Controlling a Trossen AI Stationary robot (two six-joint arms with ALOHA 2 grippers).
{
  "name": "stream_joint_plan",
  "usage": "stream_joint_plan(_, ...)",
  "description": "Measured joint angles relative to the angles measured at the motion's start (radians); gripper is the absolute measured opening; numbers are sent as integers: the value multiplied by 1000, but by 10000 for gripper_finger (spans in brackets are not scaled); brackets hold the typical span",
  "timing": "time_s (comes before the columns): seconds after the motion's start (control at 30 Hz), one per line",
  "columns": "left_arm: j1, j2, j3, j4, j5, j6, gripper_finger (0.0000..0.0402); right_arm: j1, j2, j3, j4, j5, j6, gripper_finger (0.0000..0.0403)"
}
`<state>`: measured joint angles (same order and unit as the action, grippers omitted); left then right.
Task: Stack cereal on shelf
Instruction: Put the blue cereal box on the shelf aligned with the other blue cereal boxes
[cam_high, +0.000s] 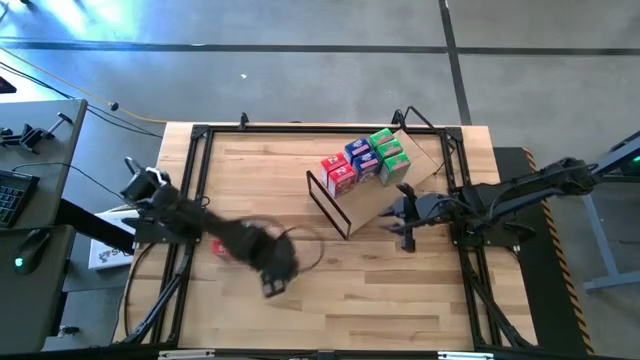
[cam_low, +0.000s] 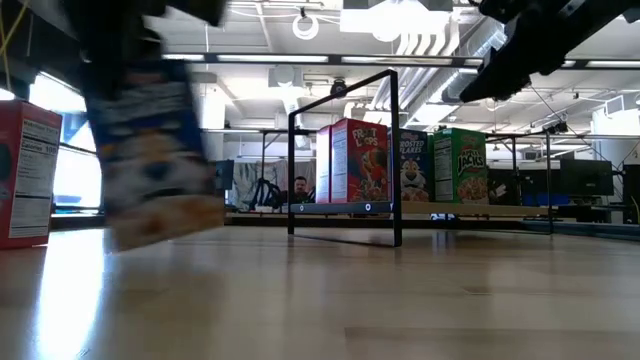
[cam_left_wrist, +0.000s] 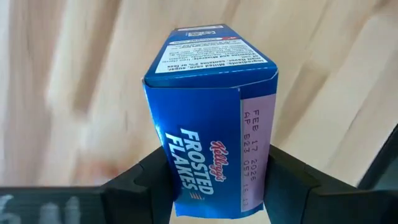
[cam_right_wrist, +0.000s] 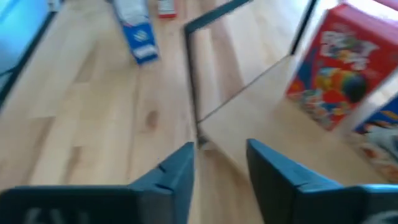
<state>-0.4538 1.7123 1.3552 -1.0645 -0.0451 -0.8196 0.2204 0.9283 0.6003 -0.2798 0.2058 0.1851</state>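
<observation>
Shelf: the slanted plywood shelf (cam_high: 385, 195) sits right of centre in the high view, its black wire frame along the lower-left edge.
Already stacked: I count six or so cereal boxes (cam_high: 365, 160) in red, blue and green clustered at the shelf's upper end; the count is a guess, since they crowd together from above.
In hand: my left gripper (cam_left_wrist: 211, 186) is clamped on a blue Frosted Flakes box (cam_left_wrist: 208, 118), fingers pressing both sides, in the lower-left middle of the high view over bare table (cam_high: 350, 290), well apart from the shelf.
Still loose: one red box (cam_high: 219, 248) lies on the table just left of the left arm; in the low view it stands at the far left edge.
Right gripper: it (cam_right_wrist: 217, 168) hovers at the shelf's lower right edge in the high view, fingers parted and holding nothing.
Progress: I judge it well past halfway; most boxes are up.
Left to do: carry the blue box across to the shelf, set it by the others, then fetch the red one.
</observation>
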Motion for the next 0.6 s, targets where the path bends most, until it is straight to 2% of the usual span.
stream_joint_plan(0.13, 133, 0, 0, 143, 76, 252, 177, 58, 0, 0, 1, 3, 49, 183)
stream_joint_plan(0.27, 225, 0, 28, 207, 129, 412, 177, 104, 0, 0, 1, 35, 96, 203)
stream_joint_plan(0.4, 276, 0, 69, 241, 149, 491, 177, 136, 0, 0, 9, 62, 126, 206)
stream_joint_plan(0.6, 276, 32, 123, 241, 181, 499, 173, 151, 0, 0, 12, 97, 129, 206)
